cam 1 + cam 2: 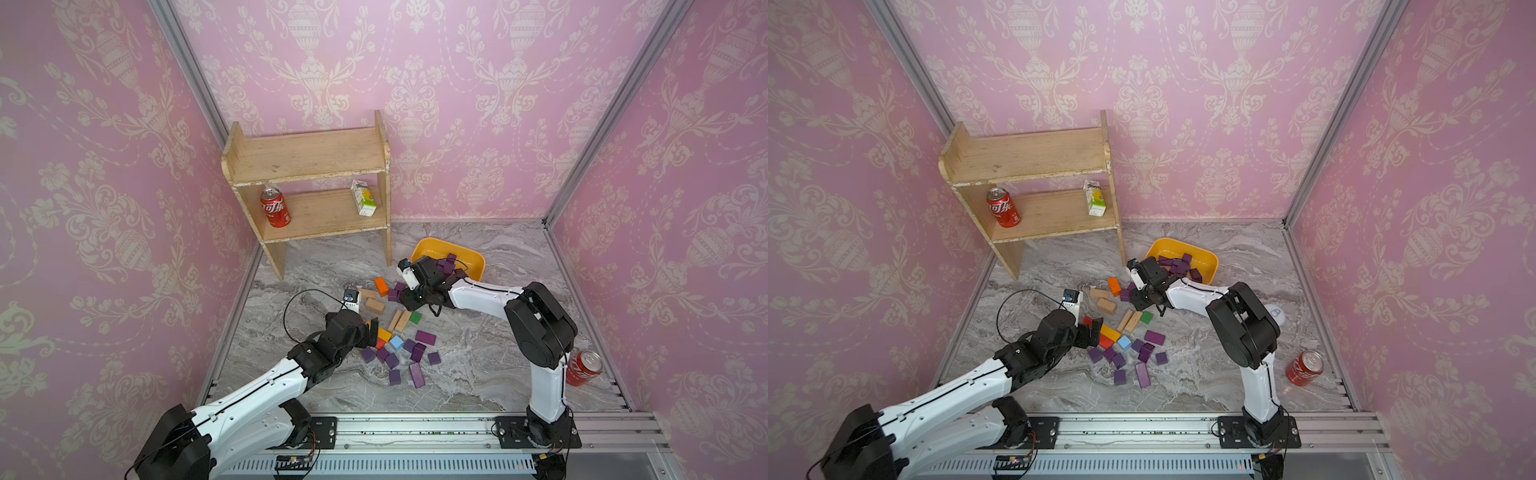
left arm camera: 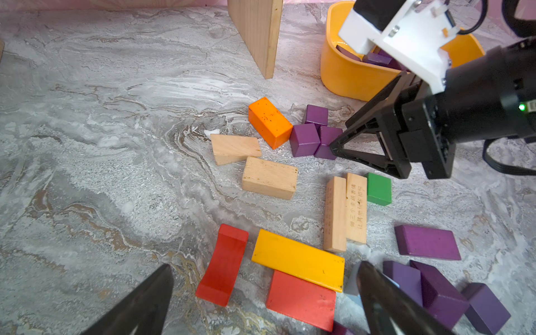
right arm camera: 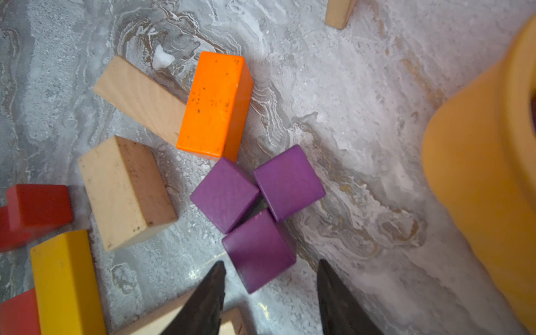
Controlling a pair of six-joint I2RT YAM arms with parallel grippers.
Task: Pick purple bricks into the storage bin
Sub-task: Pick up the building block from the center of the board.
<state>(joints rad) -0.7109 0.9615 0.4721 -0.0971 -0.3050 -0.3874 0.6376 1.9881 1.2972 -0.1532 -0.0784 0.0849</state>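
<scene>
Marble tabletop (image 1: 478,374), sorting approx a third done.
A handful of purple bricks (image 1: 1179,266) lie in the bin (image 1: 478,259), right of frame centre; a dozen-plus are left on the table, mostly lower centre. R gripper (image 3: 271,262) straddles a purple cube (image 3: 258,249), clamp unclear. L gripper (image 2: 265,269) is wide, empty.

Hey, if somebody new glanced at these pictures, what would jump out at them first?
A scatter of bright blocks on the marble table grabs the eye, with purple bricks clustered toward the near edge. Farther back, by the wooden shelf, sits the yellow-orange storage bin, already holding several purple ones. The right end effector hovers open at three purple cubes beside an orange block.
</scene>
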